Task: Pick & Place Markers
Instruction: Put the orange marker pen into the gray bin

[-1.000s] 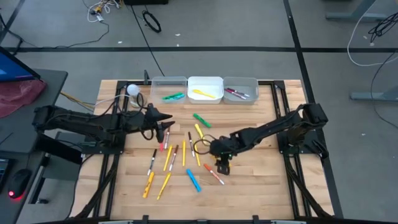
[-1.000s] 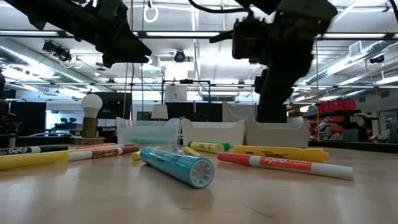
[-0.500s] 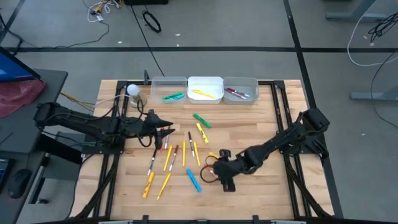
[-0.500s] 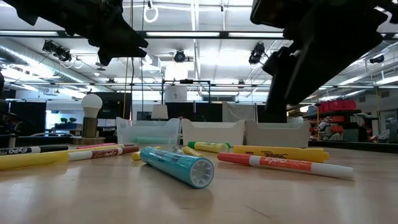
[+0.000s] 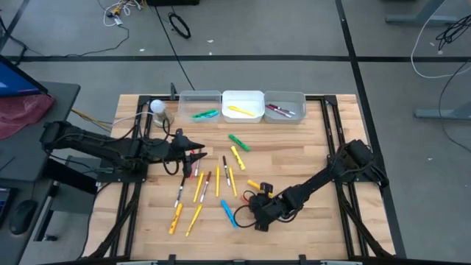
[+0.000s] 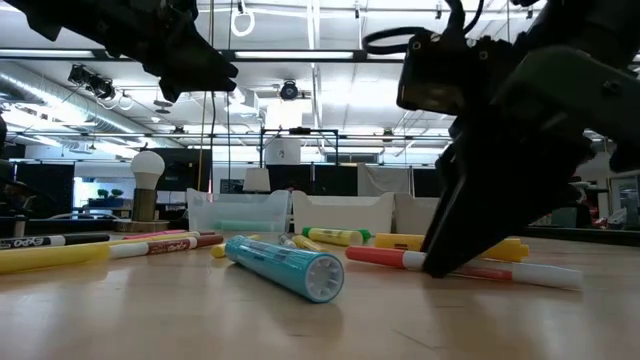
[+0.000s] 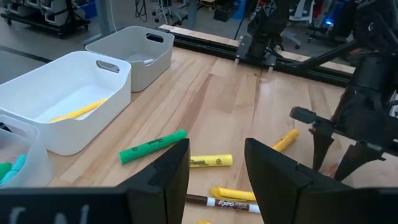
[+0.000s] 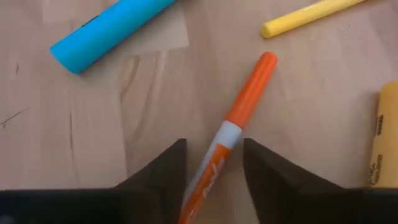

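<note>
Many markers lie scattered on the wooden table, mostly between the arms. My right gripper is low at the table near its near edge, open. Its fingers stand on either side of the orange-and-white marker without touching it, and they point along its length. That marker lies flat. A blue marker lies just beyond. My left gripper hovers open and empty above the left group of markers. A green marker lies ahead of it.
Three bins stand along the far edge: a clear bin with green and teal markers, a white bin with a yellow one, a third bin with pink and maroon ones. A light bulb stands far left. A yellow highlighter lies beside the right gripper.
My right gripper has moved toward the table's near edge and come down to the tabletop, and it now straddles the orange marker. That marker has shifted slightly; the others have stayed where they were.
</note>
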